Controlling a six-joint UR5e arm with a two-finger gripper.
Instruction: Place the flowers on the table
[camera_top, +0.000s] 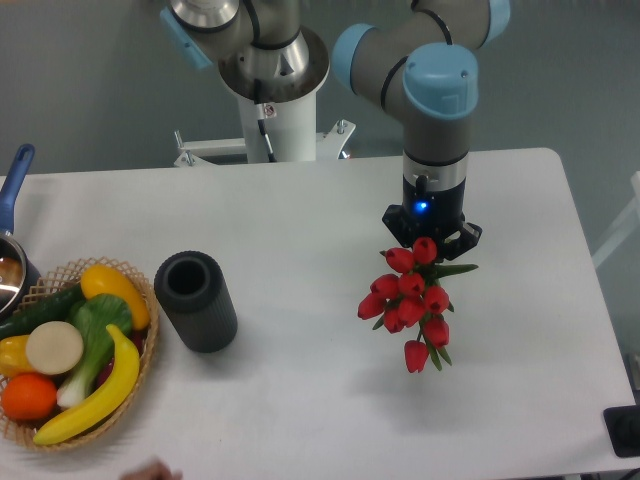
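A bunch of red tulip buds with green stems, the flowers (410, 295), hangs from my gripper (430, 240) over the right half of the white table (300, 220). The buds point down and toward the camera, and the stems run up into the gripper's black jaws. The gripper points down at a slight tilt and is shut on the stem end, with the top buds partly covering its fingertips. A faint shadow lies on the tabletop below the bunch, so the flowers appear to be held above the surface.
A dark grey cylindrical vase (195, 300) stands left of centre. A wicker basket (140, 360) of fruit and vegetables sits at the front left, with a blue-handled pot (12, 240) behind it. A black object (625, 430) lies at the front right corner. The robot's base (280, 110) stands at the back edge.
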